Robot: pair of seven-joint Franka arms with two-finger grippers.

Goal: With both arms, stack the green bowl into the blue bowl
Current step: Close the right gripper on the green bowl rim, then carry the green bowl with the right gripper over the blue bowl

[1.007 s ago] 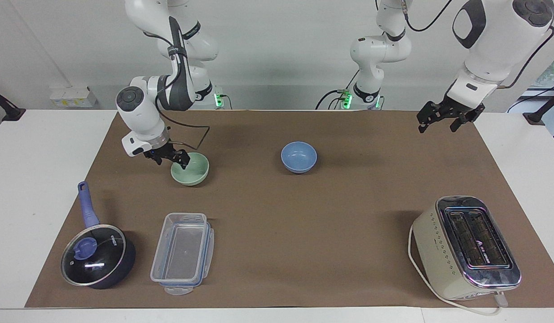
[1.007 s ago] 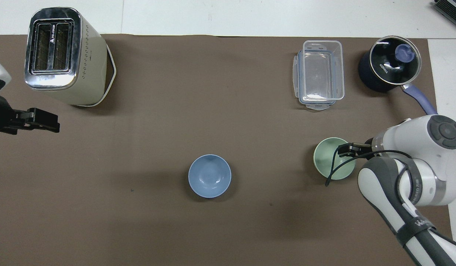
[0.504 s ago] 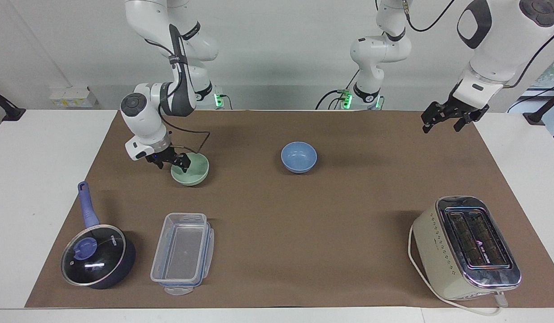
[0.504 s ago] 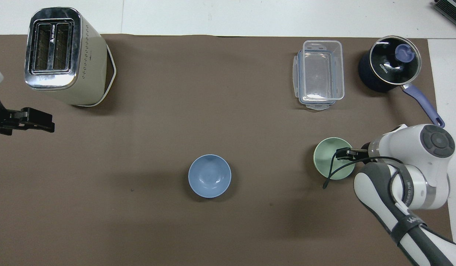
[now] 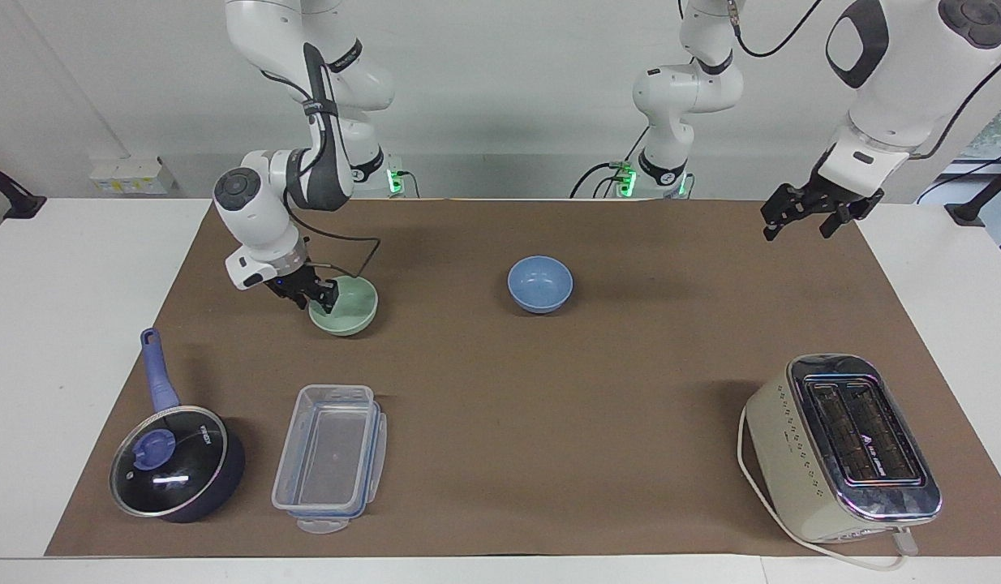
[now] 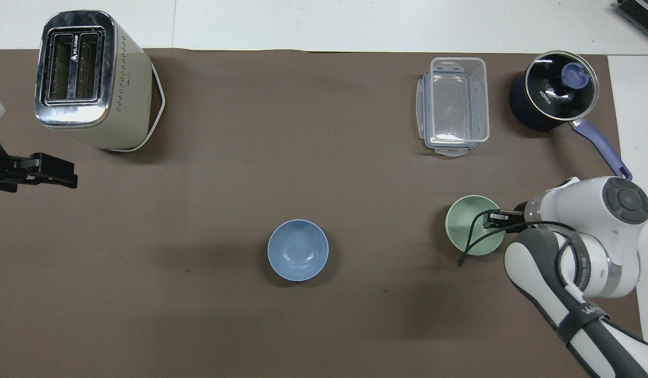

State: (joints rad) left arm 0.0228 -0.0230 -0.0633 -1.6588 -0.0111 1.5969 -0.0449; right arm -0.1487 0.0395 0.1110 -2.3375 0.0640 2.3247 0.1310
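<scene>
The green bowl [image 5: 353,310] stands on the brown mat toward the right arm's end of the table; it also shows in the overhead view [image 6: 467,229]. My right gripper [image 5: 315,298] is low at the bowl's rim, one finger inside and one outside, closing on the rim; in the overhead view [image 6: 493,218] it lies over the same rim. The blue bowl [image 5: 539,284] stands empty mid-table, apart from the green one, and also shows in the overhead view [image 6: 298,250]. My left gripper [image 5: 795,230] waits open in the air over the mat's edge at the left arm's end [image 6: 66,176].
A cream toaster [image 5: 841,446] stands farther from the robots at the left arm's end. A clear plastic container [image 5: 330,458] and a dark blue lidded saucepan [image 5: 176,462] stand farther out than the green bowl.
The right gripper's fingers are drawing together around the green bowl's rim. The left gripper shifted slightly, then held still. Both bowls stay in place.
</scene>
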